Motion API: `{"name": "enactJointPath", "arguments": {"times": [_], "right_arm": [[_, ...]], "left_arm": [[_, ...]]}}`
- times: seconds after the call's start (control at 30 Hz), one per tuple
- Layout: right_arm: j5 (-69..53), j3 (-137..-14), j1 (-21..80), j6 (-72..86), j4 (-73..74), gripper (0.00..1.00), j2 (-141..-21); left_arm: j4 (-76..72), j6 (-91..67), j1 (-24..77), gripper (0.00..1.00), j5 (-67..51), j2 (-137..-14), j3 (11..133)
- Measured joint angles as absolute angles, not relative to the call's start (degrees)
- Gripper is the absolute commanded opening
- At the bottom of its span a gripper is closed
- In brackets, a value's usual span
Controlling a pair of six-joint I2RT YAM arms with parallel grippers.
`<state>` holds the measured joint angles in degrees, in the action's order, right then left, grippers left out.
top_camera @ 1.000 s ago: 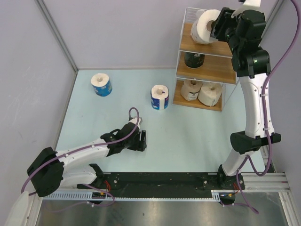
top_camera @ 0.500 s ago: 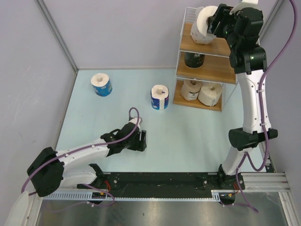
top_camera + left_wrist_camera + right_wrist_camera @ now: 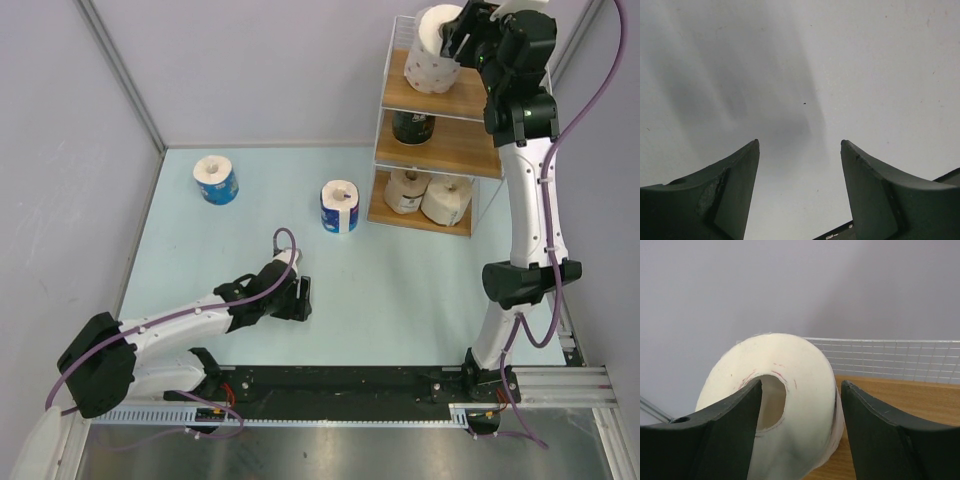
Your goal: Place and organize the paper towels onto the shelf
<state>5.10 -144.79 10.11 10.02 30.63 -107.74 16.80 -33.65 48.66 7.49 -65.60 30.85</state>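
Pale table (image 3: 400, 300) from above: your speckled roll (image 3: 433, 55) stands atop the shelf (image 3: 460, 150), right gripper (image 3: 462, 35) at its crown. Left wrist: left gripper (image 3: 800, 150) spread, empty; right wrist: fingers wide astride the roll, grip unclear; likely light, squashy, so hold its sides gently.

Left arm (image 3: 190, 322) is flopped down low, stretched forward and a bit to the right. The left end effector (image 3: 299, 298) points downward, fingers (image 3: 735, 195) spread wide. Right arm (image 3: 530, 215) stands pretty much straight up, wrist bent over to the left at the top. The right end effector (image 3: 458, 40) has its fingers parted about as wide.
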Motion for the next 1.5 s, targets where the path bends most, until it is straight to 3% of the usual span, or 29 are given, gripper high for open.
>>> {"name": "enactJointPath", "arguments": {"times": [0.93,1.17,1.3,1.5], "right_arm": [[3.55,-140.70,9.89,9.23,21.50,0.72,-108.53],[3.01,-138.54,9.89,9.19,18.00,0.76,-108.16],[1.45,-134.56,9.91,8.43,16.49,0.78,-105.34],[-1.45,-118.48,10.07,7.03,10.28,0.80,-91.72]], "left_arm": [[16.80,-34.11,48.45,0.72,8.34,-65.58,30.74],[16.82,-34.30,48.45,0.72,8.84,-64.97,30.74],[17.21,-34.50,48.34,0.72,8.86,-64.27,31.14],[20.18,-32.27,48.16,0.76,10.09,-64.25,40.51]]}}
